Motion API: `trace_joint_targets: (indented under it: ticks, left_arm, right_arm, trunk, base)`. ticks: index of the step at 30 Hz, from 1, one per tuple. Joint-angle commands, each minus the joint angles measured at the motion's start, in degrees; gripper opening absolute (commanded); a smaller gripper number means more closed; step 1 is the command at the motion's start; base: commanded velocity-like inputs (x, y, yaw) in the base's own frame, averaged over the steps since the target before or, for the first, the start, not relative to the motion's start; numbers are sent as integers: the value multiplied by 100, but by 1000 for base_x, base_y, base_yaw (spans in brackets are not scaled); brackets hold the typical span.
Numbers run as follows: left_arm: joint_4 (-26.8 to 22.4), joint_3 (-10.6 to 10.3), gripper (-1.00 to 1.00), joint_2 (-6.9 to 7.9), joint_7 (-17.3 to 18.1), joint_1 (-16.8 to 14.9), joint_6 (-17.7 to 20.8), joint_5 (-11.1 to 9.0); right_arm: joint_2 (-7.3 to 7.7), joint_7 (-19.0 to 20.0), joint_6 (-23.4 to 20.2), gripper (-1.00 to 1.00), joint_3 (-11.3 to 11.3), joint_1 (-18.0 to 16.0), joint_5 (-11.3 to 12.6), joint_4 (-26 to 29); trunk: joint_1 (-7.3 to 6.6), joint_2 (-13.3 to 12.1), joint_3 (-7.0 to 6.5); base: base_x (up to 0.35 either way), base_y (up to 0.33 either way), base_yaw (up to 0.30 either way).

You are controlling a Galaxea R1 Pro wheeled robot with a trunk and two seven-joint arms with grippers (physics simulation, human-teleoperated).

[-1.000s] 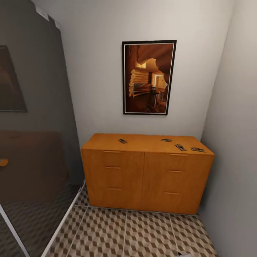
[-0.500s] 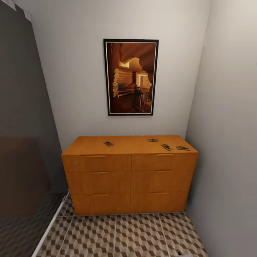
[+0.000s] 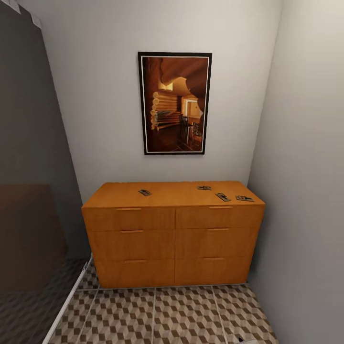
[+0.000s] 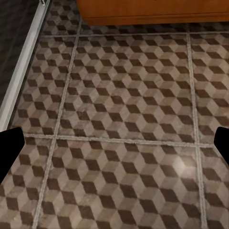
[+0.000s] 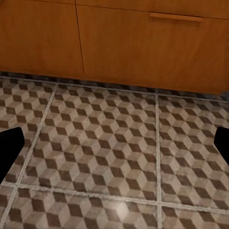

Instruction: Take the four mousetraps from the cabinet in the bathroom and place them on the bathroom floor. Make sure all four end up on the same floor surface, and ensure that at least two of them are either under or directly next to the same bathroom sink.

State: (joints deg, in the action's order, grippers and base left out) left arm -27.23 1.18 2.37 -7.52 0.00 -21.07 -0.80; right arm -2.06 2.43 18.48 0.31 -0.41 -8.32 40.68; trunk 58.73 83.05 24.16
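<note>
A room in a home, by every sign a bathroom nook: pale plaster walls close in at the back and on the right, and the bathroom floor (image 3: 191, 315) is laid in large square tiles printed with a brown, beige and white cube pattern, pale grout between them. Against the far wall stands the cabinet (image 3: 173, 234), orange-tan wood with slab-handled drawers (a household piece, not shop or lab fittings). Above it hangs a framed picture (image 3: 175, 102) of a log interior. A dark glass panel (image 3: 33, 181) with a pale frame bounds one side.
</note>
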Motion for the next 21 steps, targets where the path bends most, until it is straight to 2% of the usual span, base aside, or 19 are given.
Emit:
trace_joint_targets:
  ticks: [1,10,21]
  left_arm:
    - [-3,-4,100,0,-12,0,-11,-8]
    - [-2,-4,100,-6,-18,0,-3,-8]
    - [-2,-4,100,-8,-20,0,-2,-8]
  right_arm:
    - [-3,12,16,100,-13,-3,-37,-1]
    - [-21,12,16,100,-13,-3,-30,2]
    - [-31,12,16,100,-11,-3,-29,2]
  trunk:
    - [0,3,5]
    - [0,3,5]
    - [0,3,5]
  base:
    - [0,0,0]
    - [0,-22,13]
    - [20,-243,45]
